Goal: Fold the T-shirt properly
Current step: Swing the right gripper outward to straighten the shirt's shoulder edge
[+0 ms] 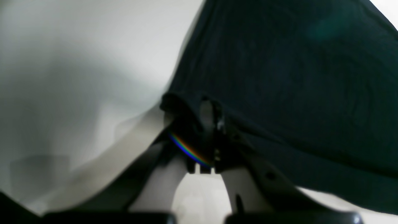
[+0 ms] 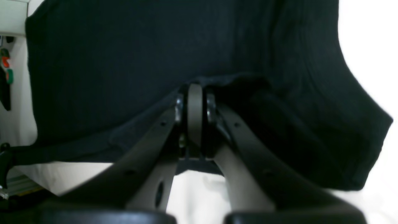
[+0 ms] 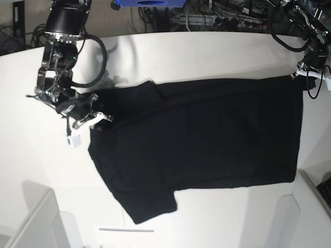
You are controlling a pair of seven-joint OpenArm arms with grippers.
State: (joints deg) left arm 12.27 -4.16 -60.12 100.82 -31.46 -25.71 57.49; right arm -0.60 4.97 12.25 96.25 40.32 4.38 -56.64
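A robotics lab — white table [image 3: 207, 51], tangled cables [image 3: 227, 18] behind it.

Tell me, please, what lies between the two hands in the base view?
Only the black T-shirt, stretched flat on the white table from the right hand to the left hand; both are shut on its edge.

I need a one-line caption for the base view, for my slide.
Two arms hold a black T-shirt spread on a white table, right gripper and left gripper each shut on an edge.
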